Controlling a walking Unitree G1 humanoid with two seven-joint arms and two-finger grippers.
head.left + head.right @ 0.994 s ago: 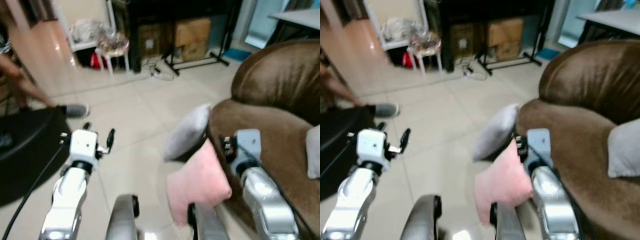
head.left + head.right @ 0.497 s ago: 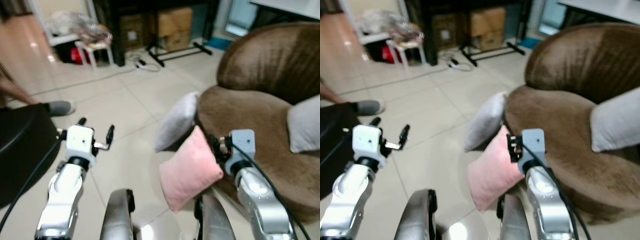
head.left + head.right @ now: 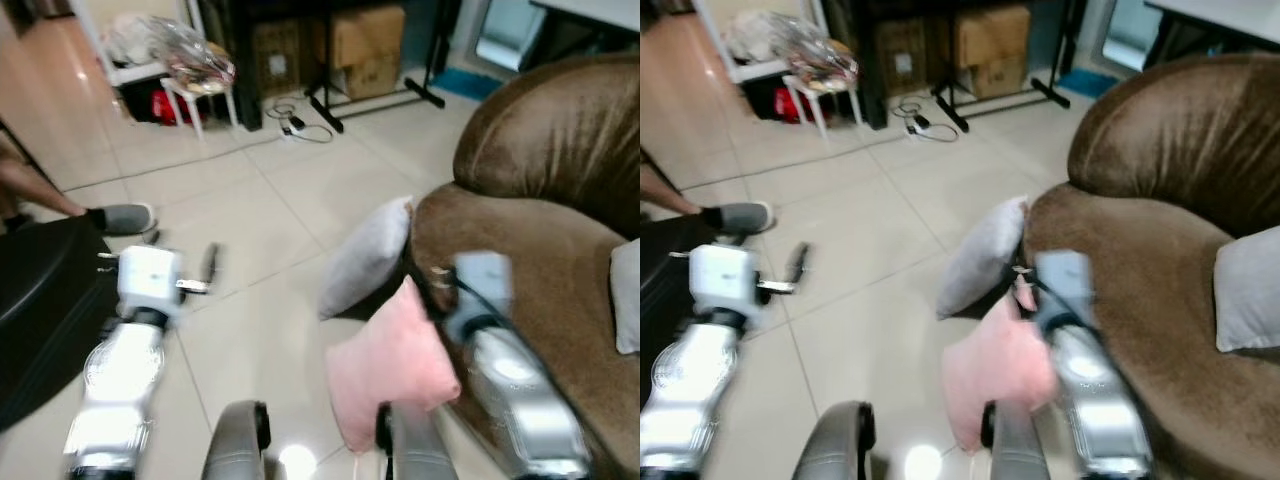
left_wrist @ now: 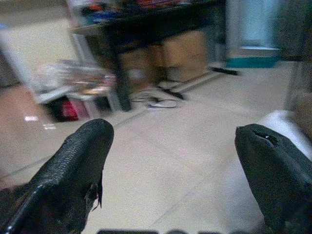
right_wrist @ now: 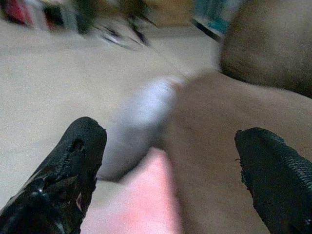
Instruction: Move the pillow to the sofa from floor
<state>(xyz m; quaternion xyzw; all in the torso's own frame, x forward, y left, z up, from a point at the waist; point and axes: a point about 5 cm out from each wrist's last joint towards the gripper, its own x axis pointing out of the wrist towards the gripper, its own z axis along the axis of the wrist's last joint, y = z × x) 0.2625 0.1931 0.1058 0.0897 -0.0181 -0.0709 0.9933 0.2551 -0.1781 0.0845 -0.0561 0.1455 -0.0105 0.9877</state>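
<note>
Your right gripper (image 5: 170, 161) is spread wide, over the pink pillow (image 3: 392, 370) leaning on the sofa (image 3: 540, 250). Left gripper (image 4: 170, 161) spread too, above the floor (image 3: 250, 250).

Your views: even indoor light, glare spot on floor tiles (image 3: 297, 462), motion-blurred arms, soft wrist frames, dark background shelving.

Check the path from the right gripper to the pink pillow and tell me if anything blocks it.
Nothing visible does. The right gripper is open and aimed past the pink pillow, which leans against the front of the brown sofa. A grey pillow leans just beyond it, not between.
</note>
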